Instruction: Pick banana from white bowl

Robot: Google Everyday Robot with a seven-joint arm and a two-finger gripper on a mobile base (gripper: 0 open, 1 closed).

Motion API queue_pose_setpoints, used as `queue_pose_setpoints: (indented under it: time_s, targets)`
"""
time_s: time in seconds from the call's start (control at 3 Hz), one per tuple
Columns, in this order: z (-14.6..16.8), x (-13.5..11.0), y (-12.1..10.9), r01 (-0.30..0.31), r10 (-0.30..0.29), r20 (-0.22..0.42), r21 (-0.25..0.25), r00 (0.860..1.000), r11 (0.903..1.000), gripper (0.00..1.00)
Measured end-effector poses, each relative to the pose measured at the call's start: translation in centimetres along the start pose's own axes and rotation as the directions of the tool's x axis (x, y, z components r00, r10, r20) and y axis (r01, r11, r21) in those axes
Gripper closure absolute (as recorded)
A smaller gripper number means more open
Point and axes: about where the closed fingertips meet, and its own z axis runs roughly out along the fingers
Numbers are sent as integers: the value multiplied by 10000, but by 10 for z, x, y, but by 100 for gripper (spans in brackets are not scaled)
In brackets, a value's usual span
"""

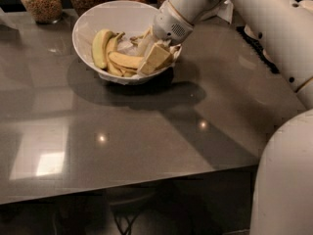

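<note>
Nearest, at the right, the robot's white body (283, 180) fills the corner of the view, and in front of it the grey table (146, 146) stretches out, glossy, with bright light patches on its left half and two small glints further in. Past the middle of the table a dark shadow spreads on the surface below and to the right of the white bowl (85, 21), which sits at the far side, left of centre. Inside the bowl the banana (124, 60) lies roughly crosswise on the near part of the pile, its right end hidden under the gripper (149, 60). It is crowded by the other fruit: a plump greenish-yellow banana (100, 48) lies just to its left against the left wall, and a thin curved banana (114, 50) is squeezed between the two, touching both. The gripper reaches down into the right half of the bowl, right at the banana; whether it is open or closed on the fruit cannot be told. The white arm (244, 9) rises from it over the bowl's right rim toward the far right. Beyond the bowl, along the far edge, stands a row of glass jars (41, 1) filled with brown grains, the rightmost partly hidden by the arm
</note>
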Motion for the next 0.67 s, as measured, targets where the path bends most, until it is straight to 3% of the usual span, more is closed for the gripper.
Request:
queue_pose_setpoints:
  time_s: [0.67]
  targets:
    - [2,0,1,-6,6,-5,-66,10000,10000,90]
